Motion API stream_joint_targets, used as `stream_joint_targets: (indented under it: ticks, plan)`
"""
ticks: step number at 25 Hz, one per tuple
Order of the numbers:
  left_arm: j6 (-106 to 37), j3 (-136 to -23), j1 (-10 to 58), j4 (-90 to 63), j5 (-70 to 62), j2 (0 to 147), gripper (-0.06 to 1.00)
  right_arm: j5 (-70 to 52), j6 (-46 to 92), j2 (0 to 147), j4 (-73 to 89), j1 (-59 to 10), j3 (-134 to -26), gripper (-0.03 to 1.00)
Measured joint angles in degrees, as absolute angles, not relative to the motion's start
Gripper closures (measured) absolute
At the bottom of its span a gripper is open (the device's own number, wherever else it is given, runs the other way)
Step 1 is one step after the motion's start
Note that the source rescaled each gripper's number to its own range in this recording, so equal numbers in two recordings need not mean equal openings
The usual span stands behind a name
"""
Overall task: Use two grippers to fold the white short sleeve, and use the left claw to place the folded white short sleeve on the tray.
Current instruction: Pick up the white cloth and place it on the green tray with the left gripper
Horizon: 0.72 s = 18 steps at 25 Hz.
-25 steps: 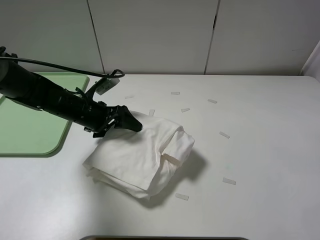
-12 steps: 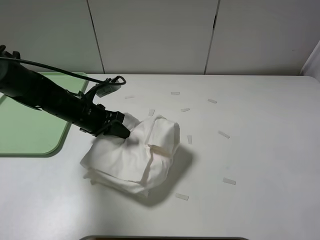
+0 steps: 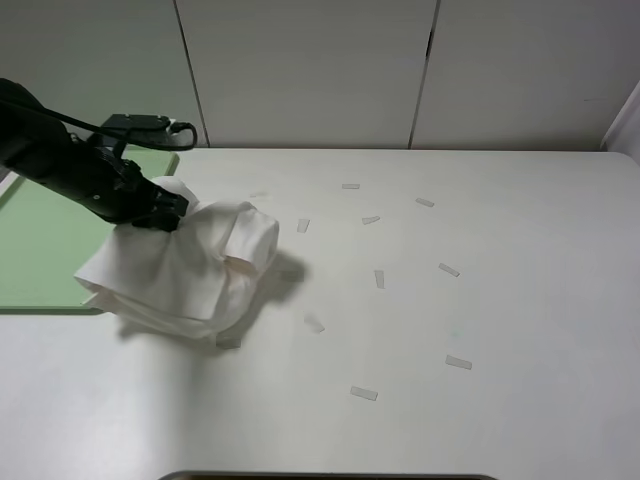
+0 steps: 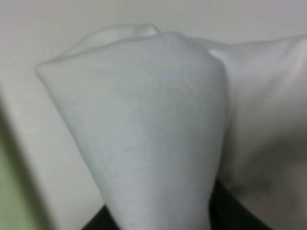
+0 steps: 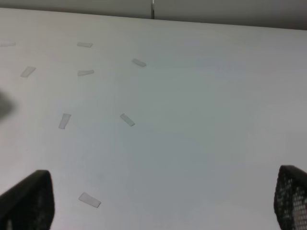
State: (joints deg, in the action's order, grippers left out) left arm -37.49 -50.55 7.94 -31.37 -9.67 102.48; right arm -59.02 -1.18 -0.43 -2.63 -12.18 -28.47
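Carrying item: large folded white cotton short sleeve (image 3: 180,270), bundled, pinched at its upper corner by the black slim-fingered left gripper (image 3: 172,205); the fingers are pressed in on a tuck of cloth, which fills the left wrist view (image 4: 144,134).

Location: the bundle hangs from the pinch with its lower folds sagging toward the white desk (image 3: 450,330); whether they touch it cannot be told. Its left edge overlaps the near right corner of the flat pale-green plastic tray (image 3: 40,260).

Handling note, step in hand (judged): transfer onto the tray. The carry would go best with the bundle held high enough to pass over the low raised rim, since dragging loose layers across the rim could undo the fold. Release is best made only once most of the cloth lies over the green surface.

Edges and room: the tray runs out of view on the left; its visible surface is bare. The wall panels stand behind the tray.

Second unit: right gripper (image 5: 158,206), fingers spread wide and holding nothing, above bare desk.

Sundries: small pale tape strips (image 3: 364,393) scattered on the desk, away from the tray.
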Motion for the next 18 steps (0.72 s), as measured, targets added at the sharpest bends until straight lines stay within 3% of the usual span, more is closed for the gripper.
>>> stream_joint_targets:
  ticks: [13, 18]
  plan:
    - [-33.23, -51.46, -3.50, -16.22, -6.38, 102.04, 0.72, -59.02, -1.18, -0.43, -2.63, -12.18, -28.47, -0.03]
    - [-22.29, -54.94, -7.37, -0.67, -6.43, 102.04, 0.72, -59.02, -1.18, -0.43, -2.63, -12.18, -28.47, -0.03]
